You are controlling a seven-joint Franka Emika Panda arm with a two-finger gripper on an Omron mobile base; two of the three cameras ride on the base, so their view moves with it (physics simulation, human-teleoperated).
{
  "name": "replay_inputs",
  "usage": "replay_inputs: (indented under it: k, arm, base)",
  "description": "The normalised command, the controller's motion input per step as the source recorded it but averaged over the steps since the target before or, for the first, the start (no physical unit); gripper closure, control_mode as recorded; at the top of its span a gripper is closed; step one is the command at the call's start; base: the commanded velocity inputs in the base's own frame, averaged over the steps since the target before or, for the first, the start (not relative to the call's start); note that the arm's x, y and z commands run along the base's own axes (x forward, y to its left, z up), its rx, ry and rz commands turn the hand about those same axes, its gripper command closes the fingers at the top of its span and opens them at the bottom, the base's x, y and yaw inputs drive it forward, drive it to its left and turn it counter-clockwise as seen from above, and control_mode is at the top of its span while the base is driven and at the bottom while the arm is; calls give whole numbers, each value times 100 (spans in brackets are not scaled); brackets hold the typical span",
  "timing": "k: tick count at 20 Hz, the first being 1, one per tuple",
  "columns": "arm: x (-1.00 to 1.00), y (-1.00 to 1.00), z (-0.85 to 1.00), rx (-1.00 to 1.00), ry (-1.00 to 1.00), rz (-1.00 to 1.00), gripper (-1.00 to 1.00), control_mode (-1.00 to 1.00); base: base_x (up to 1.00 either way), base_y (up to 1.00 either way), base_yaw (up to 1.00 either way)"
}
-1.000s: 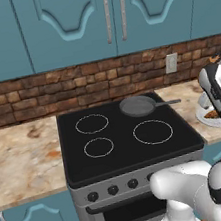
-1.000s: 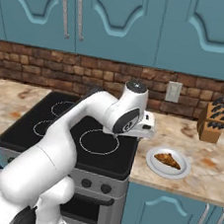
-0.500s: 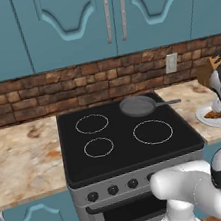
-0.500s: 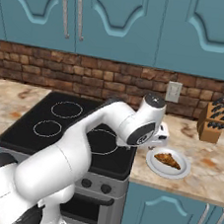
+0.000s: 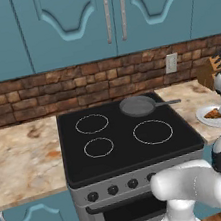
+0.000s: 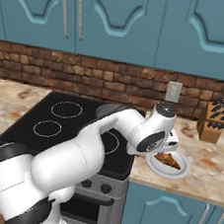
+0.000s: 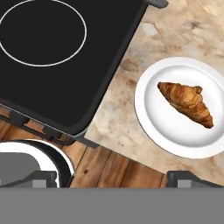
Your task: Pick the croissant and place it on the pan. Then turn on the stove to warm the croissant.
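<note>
Golden croissant [image 7: 187,103] on white plate [image 7: 153,118], marble counter [image 7: 113,118] right of stove [image 5: 123,146]. Pan [image 5: 138,105] empty on far right burner. Gripper [image 7: 111,177] short of plate, fingertips well apart, holding nothing. Knife block [image 6: 215,126] far right.

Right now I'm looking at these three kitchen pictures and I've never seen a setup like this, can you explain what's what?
It is a simulated kitchen with a white robot arm on a mobile base. Two pictures come from cameras on the base, behind the arm to its left and right. The third looks down from the hand itself. The gripper hangs above the counter and holds nothing; it is open. A croissant lies on a white plate beside the stove. The pan sits empty on the back burner.
</note>
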Motion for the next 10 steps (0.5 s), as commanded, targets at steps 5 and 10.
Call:
replay_inputs:
  k: [5, 10]
  arm:
    - [28, -23, -20, -1, 0, 9, -100, -100]
    - [34, -22, -22, 0, 0, 6, -100, -100]
  base:
    - [0, 0, 0]
    - [0, 0, 0]
